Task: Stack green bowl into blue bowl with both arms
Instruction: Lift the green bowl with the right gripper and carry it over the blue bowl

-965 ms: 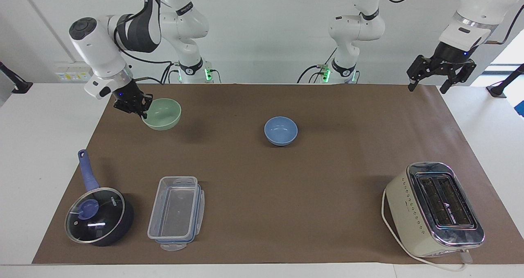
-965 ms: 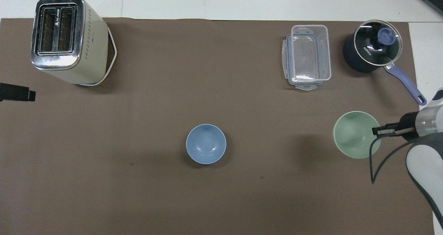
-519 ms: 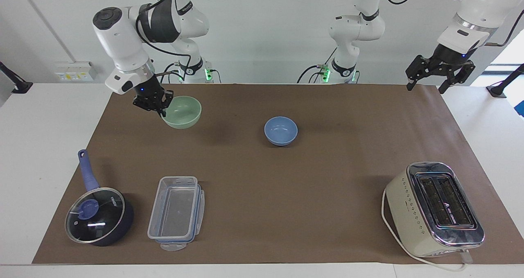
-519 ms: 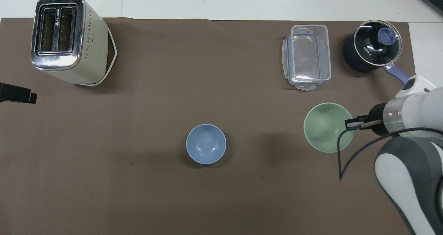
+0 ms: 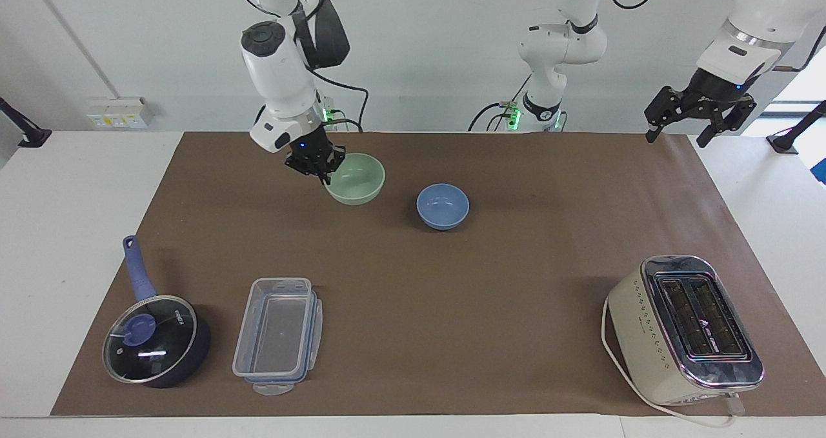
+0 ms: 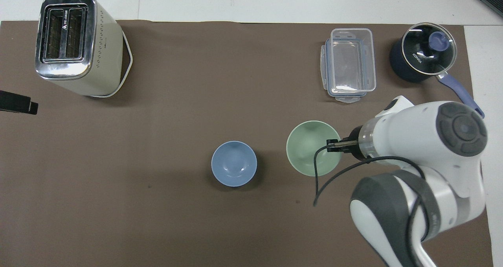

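Note:
My right gripper [image 5: 324,171] is shut on the rim of the green bowl [image 5: 357,179] and holds it upright, raised over the mat. It is beside the blue bowl [image 5: 443,206], toward the right arm's end. The blue bowl stands empty on the mat's middle. In the overhead view the right gripper [image 6: 334,145] pinches the green bowl [image 6: 310,147] a short gap from the blue bowl [image 6: 234,163]. My left gripper [image 5: 699,114] waits open and empty, raised over the mat's corner at the left arm's end. Only its tip [image 6: 17,106] shows in the overhead view.
A cream toaster [image 5: 684,328] stands far from the robots at the left arm's end. A clear plastic container [image 5: 277,335] and a dark-blue saucepan with a glass lid [image 5: 155,338] stand far from the robots at the right arm's end. A brown mat [image 5: 452,283] covers the table.
My right gripper has carried the green bowl from the right arm's end toward the blue bowl, and the gap is now short. The left gripper and blue bowl have stayed put.

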Tool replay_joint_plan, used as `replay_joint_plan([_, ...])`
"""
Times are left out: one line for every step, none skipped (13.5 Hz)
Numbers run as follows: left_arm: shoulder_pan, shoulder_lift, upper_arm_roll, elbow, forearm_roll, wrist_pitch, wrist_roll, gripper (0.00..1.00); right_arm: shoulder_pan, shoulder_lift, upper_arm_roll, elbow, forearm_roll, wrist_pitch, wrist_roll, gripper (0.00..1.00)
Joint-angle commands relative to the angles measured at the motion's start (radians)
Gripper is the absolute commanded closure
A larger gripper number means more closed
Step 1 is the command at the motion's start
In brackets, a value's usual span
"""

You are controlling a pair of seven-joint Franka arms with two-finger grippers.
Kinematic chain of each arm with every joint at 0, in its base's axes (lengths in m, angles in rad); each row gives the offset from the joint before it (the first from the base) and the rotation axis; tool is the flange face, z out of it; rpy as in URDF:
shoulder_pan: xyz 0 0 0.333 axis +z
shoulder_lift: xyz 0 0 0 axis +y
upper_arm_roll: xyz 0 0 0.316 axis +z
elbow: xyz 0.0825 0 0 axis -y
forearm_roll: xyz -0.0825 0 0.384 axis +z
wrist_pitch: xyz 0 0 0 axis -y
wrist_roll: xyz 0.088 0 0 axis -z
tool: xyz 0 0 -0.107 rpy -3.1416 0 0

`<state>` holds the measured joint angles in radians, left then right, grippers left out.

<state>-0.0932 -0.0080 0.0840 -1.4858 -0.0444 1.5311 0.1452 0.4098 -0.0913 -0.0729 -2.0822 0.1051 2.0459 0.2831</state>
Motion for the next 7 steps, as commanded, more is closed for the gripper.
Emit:
replay_joint_plan([0.013, 0.008, -0.012, 0.029, 0.018, -0.032, 0.011, 0.0, 0.09, 0.05, -0.004, 0.016, 0.021, 0.061, 0.111, 1.0])
replay_joint_plan([0.015, 0.008, -0.012, 0.029, 0.018, -0.034, 0.011, 0.0, 0.119, 0.064, -0.004, 0.016, 0.021, 0.086, 0.157, 1.0])
replay_joint_plan([0.015, 0.008, -0.012, 0.029, 0.018, -0.034, 0.011, 0.0, 0.135, 0.065, -0.004, 0.014, 0.022, 0.099, 0.172, 1.0])
replay_joint_plan([0.016, 0.008, -0.012, 0.029, 0.018, -0.035, 0.011, 0.0, 0.138, 0.065, 0.004, 0.014, 0.022, 0.097, 0.174, 1.0])
replay_joint_plan([0.016, 0.008, -0.012, 0.029, 0.018, -0.035, 0.011, 0.0, 0.136, 0.064, 0.019, 0.013, 0.04, 0.096, 0.176, 1.0])
replay_joint_plan([0.016, 0.006, -0.012, 0.029, 0.018, -0.035, 0.011, 0.0, 0.138, 0.067, 0.034, 0.013, 0.054, 0.097, 0.18, 1.0])
replay_joint_plan([0.016, 0.008, -0.012, 0.029, 0.018, -0.035, 0.011, 0.0, 0.148, 0.094, 0.05, 0.013, 0.054, 0.106, 0.201, 1.0])
